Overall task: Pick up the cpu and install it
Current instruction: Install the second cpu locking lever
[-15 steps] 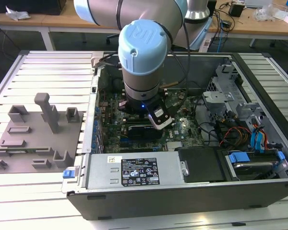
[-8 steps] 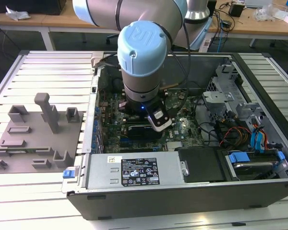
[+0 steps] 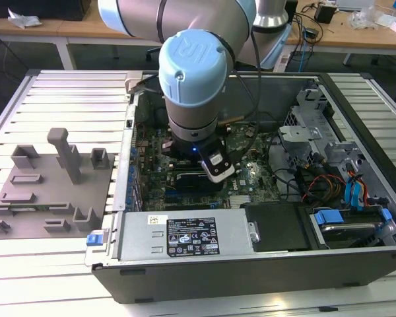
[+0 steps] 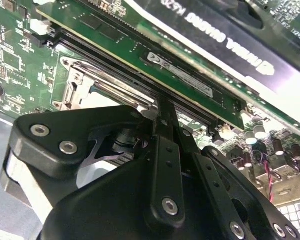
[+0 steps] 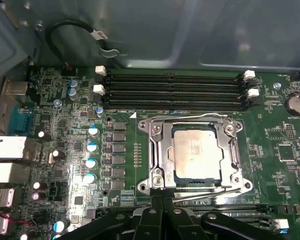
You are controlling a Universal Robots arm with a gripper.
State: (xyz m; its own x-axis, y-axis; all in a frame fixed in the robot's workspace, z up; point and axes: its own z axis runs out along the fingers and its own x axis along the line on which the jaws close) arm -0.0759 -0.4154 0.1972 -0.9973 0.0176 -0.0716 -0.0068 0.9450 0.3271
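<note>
CPU (image 5: 196, 151) was seen seated flat in the motherboard socket (image 5: 157, 165) in the first wrist view, inside the metal load frame and just beside the memory slots (image 5: 172, 86), which ran at its 12 o'clock. Silvery-grey lid was noted, slightly mottled, with a thin dark rim; it was not tilted as far as could be judged. Placement step was judged done or nearly done; the task stood at the release/verify stage. Gripper (image 5: 162, 200) was found just at the socket's 6 o'clock edge, fingers (image 4: 165, 125) drawn together with nothing visibly held between them. A straight, clean lift was judged to be called for, with no snag on the frame. In the exterior view, the arm (image 3: 191, 86) was positioned low inside the open PC case (image 3: 251, 264).
</note>
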